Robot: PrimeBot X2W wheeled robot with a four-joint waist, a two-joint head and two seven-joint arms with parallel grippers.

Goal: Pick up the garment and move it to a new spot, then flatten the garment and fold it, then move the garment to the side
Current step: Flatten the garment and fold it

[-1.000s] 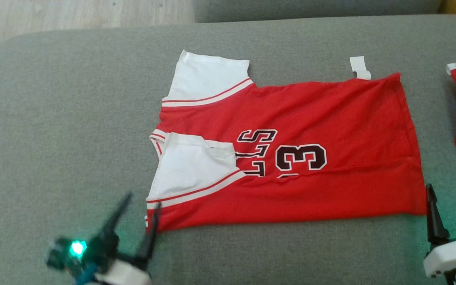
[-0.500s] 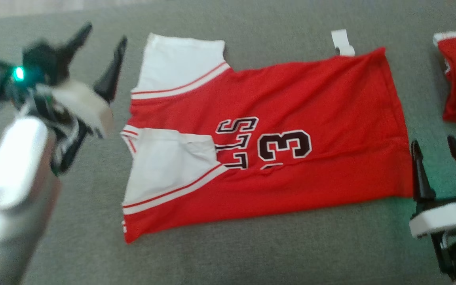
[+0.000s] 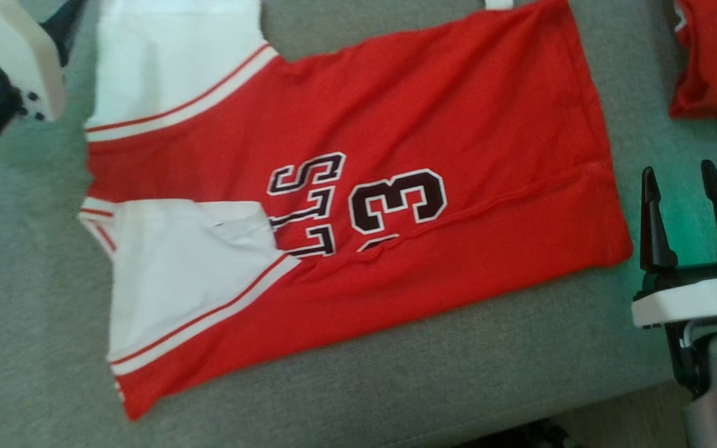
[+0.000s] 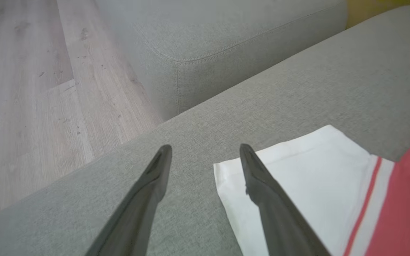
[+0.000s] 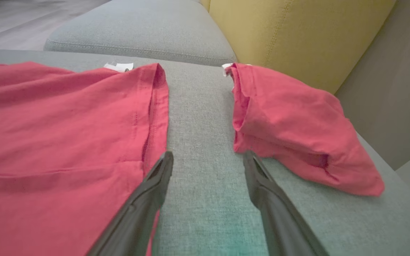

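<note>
Swung left end effector (image 4: 205, 149) from near-left up to the far white shoulder panel of jersey (image 3: 396, 124); tilted head camera down and closer too. Nearest: right end effector (image 3: 677, 174), fingers spread, holding nothing, over bare sofa (image 3: 396, 373) between jersey hem and red bundle (image 3: 713, 68). Jersey flat on sofa, near side folded over, number 3 up. Farther: left end effector spread, empty, one finger over panel corner. Beyond: wood floor (image 4: 30, 89).

You get soft, even daylight with hardly a shadow. A green glow tints the grey cushion (image 3: 685, 236) between the fingers of the right gripper (image 3: 682, 177). On the left gripper (image 4: 205, 151), the fingers blur toward their bases; the head view is slightly soft.
</note>
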